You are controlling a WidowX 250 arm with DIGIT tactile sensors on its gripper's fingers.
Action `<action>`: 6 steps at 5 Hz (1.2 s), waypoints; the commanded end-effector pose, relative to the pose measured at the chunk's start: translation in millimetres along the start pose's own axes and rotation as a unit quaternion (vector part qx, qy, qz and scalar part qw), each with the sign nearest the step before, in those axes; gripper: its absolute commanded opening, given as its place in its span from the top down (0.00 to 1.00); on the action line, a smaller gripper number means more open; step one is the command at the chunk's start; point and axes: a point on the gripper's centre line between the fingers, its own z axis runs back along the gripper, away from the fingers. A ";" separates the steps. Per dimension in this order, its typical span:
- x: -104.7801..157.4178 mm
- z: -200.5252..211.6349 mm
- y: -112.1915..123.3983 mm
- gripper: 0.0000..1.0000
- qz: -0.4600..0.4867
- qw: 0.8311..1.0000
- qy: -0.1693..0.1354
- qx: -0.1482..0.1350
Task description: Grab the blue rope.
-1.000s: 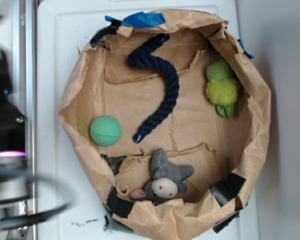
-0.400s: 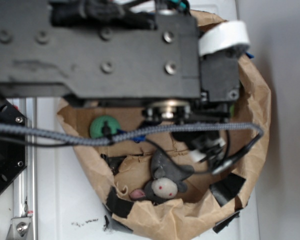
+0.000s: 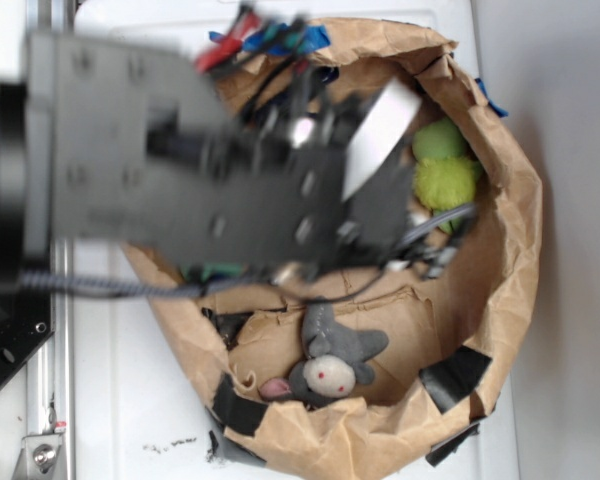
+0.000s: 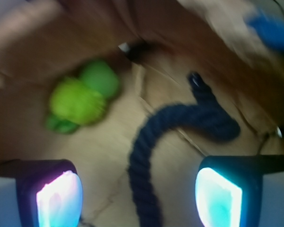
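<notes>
Approach only, no grasp made: the gripper (image 4: 139, 196) hangs with fingers (image 4: 57, 196) spread wide above the blue rope (image 4: 149, 142), which lies untouched on the paper-lined bin floor toward the desk's far edge; descent and closing remain

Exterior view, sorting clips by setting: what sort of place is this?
Probably a lab robot test bench: a crumpled brown paper-lined bin on a white tabletop, holding a grey plush mouse, a dark navy twisted rope and a green fuzzy toy.
</notes>
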 end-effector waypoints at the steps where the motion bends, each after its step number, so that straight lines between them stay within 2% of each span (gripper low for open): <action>1: 13.8 8.7 6.2 0.00 -0.073 0.997 0.005 -0.038; 4: 13.8 8.7 6.2 0.00 -0.073 0.997 0.005 -0.038; 5: 14.9 -10.3 4.1 0.00 -0.035 0.998 -0.011 -0.054; 6: 16.6 -23.9 5.3 0.00 -0.016 0.997 0.010 -0.071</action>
